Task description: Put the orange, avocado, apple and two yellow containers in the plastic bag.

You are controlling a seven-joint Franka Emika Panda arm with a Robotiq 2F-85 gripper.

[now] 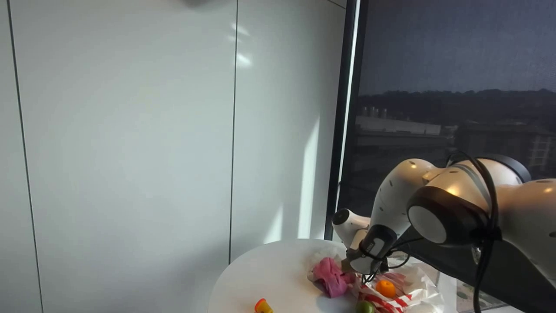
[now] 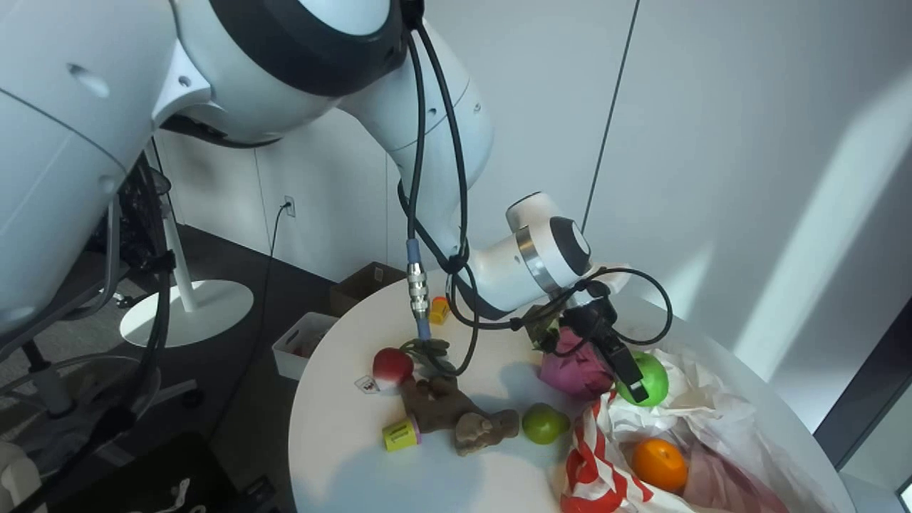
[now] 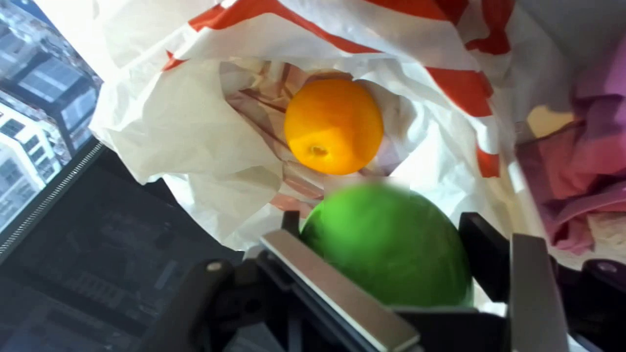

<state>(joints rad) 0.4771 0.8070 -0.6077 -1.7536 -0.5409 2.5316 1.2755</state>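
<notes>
Closest to the wrist camera, the gripper (image 3: 384, 239) grasps the green apple (image 3: 391, 259), clasping it from both sides. Just past the apple opens the plastic bag (image 3: 186, 137), its creased film white with red stripes. The orange (image 3: 334, 127) lies inside, visible through the mouth. Pink cloth (image 2: 573, 370) sits crumpled on the table (image 2: 328, 442) beside the bag. Near both, in an exterior view, is what is probably the avocado (image 2: 545, 424), dull green and outside the bag. Farther from the gripper lies a brown toy (image 2: 442, 407), with a yellow container (image 2: 399, 436) just beside it, purple at one end, and a red round thing (image 2: 392, 365) near it too. Another yellow container (image 2: 439, 313), orange-topped, is near the table's far edge. Beyond the table are a white bin (image 2: 291, 365), a brown box (image 2: 342, 301) and a pale wall (image 2: 712, 85).
</notes>
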